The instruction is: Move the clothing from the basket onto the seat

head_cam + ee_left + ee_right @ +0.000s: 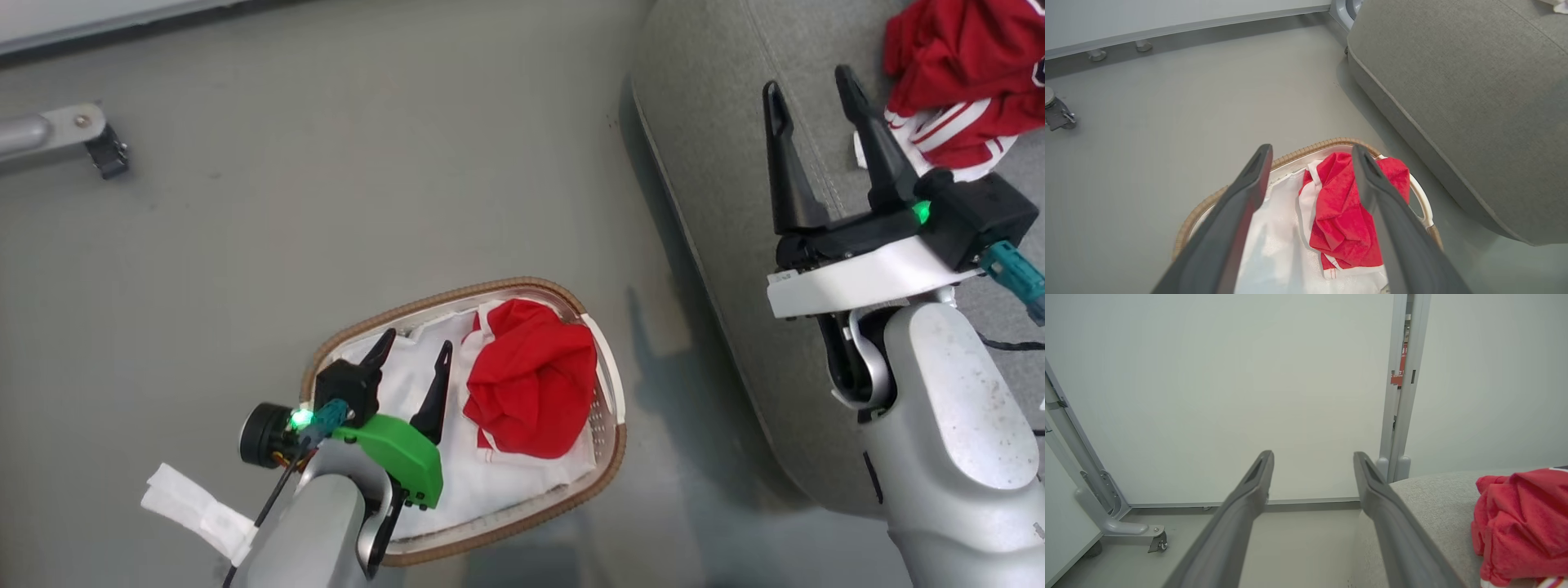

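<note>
A crumpled red fabric garment [531, 380] lies in the oval off-white basket [457, 297] with a brown woven rim, just right of my left gripper [418, 339]. Its fingers are spread and empty, and may be touching the white liner sheet [490, 482]. Another red garment with white striped trim [963, 73] rests on the large grey upholstered seat [718, 122], just right of my right gripper [808, 79], which is also spread and empty.

The right gripper [1312, 457] stands spread and empty; at right, red clothing [1519, 522] lies on the grey seat [1433, 498], a white wall [1229, 396] far behind.
</note>
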